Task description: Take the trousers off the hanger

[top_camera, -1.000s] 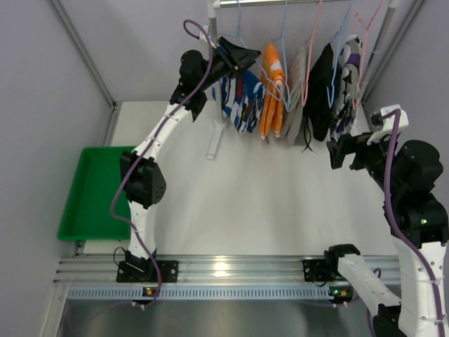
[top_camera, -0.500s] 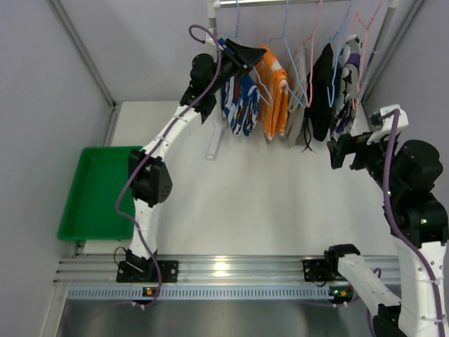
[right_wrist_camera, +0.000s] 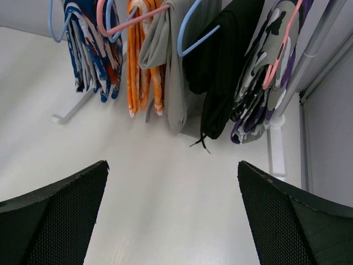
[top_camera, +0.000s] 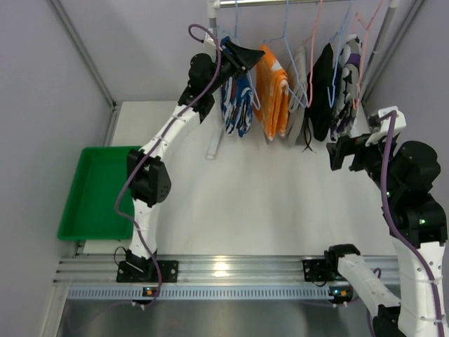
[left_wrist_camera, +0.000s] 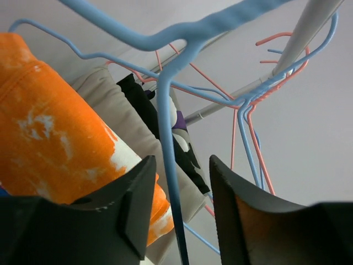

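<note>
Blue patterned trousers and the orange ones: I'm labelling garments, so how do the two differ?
Pattern: the blue trousers carry a busy white print; the orange trousers have bold white tie-dye patches. Place: in the top view the blue trousers hang at the left end of the row; the orange trousers hang next in, between them and the grey trousers. Shared: both hang folded from the same rail.

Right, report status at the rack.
Left gripper open, straddling blue hanger wire. Right gripper open, clear of rack. Trousers all hanging. Orange pair crowds left gripper.
</note>
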